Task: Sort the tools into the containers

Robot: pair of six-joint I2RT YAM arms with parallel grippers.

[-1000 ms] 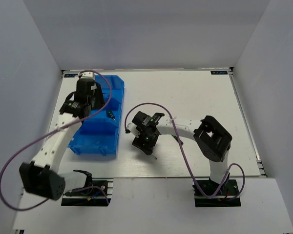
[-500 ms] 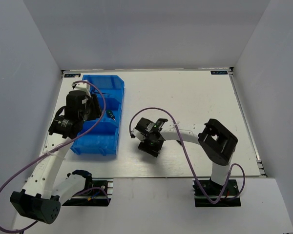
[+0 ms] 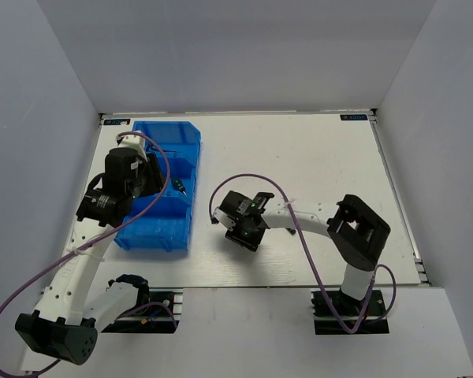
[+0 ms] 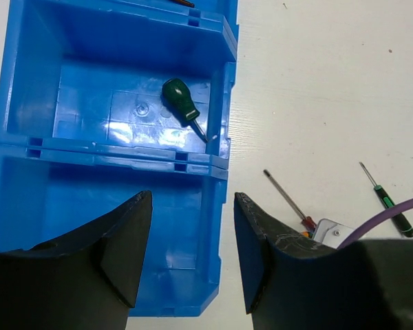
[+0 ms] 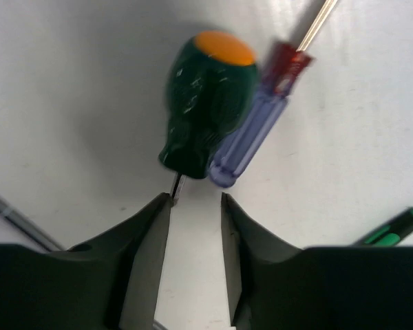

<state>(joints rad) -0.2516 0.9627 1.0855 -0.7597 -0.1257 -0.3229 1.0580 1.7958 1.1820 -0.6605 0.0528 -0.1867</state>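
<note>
The blue bin point(image 3: 156, 230) lies at the table's left. In the left wrist view, a stubby green screwdriver point(image 4: 181, 102) lies in the middle compartment of the bin point(image 4: 62, 185). My left gripper point(image 4: 193, 199) hangs open and empty above the left side of the bin's middle; it also shows from above point(image 3: 138, 183). My right gripper point(image 5: 195, 199) is closing, low over the table point(image 3: 240, 228). Just ahead of its tips lie a stubby green screwdriver with an orange cap point(image 5: 205, 103) and a blue-handled screwdriver point(image 5: 251, 141), side by side. The stubby's shaft touches the left fingertip.
A thin black-green screwdriver point(image 4: 391, 205) lies on the white table right of the bin, also at the right wrist view's edge point(image 5: 392, 227). A dark tool end point(image 4: 182, 2) shows in the bin's far compartment. Purple cables loop from both arms.
My left gripper has drawn back slightly over the bin's middle. My right gripper has shifted slightly and settled low over the table.
</note>
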